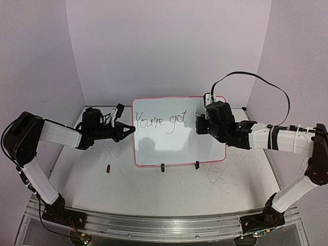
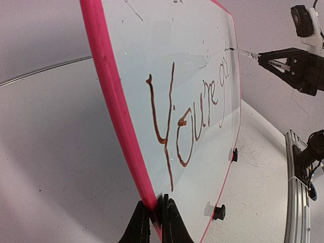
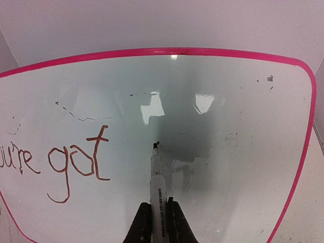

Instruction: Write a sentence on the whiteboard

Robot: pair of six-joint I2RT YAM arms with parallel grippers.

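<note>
The whiteboard (image 1: pixel 169 146), glossy white with a pink frame, stands upright on two black clip feet mid-table. The sentence (image 1: pixel 160 122) reads "You're got" in thin dark marker; it also shows in the left wrist view (image 2: pixel 190 119) and partly in the right wrist view (image 3: pixel 76 164). My left gripper (image 1: pixel 131 130) is shut on the board's left frame edge (image 2: pixel 119 121). My right gripper (image 1: pixel 201 123) is shut on a white marker (image 3: pixel 158 190); its tip (image 3: pixel 155 145) sits at the board surface just right of "got".
A small dark marker cap (image 1: pixel 108 167) lies on the scratched tabletop (image 1: pixel 169 195) left of the board. Lilac walls close in the back and sides. An aluminium rail (image 1: pixel 154 225) runs along the near edge. A black cable (image 1: pixel 256 78) loops above the right arm.
</note>
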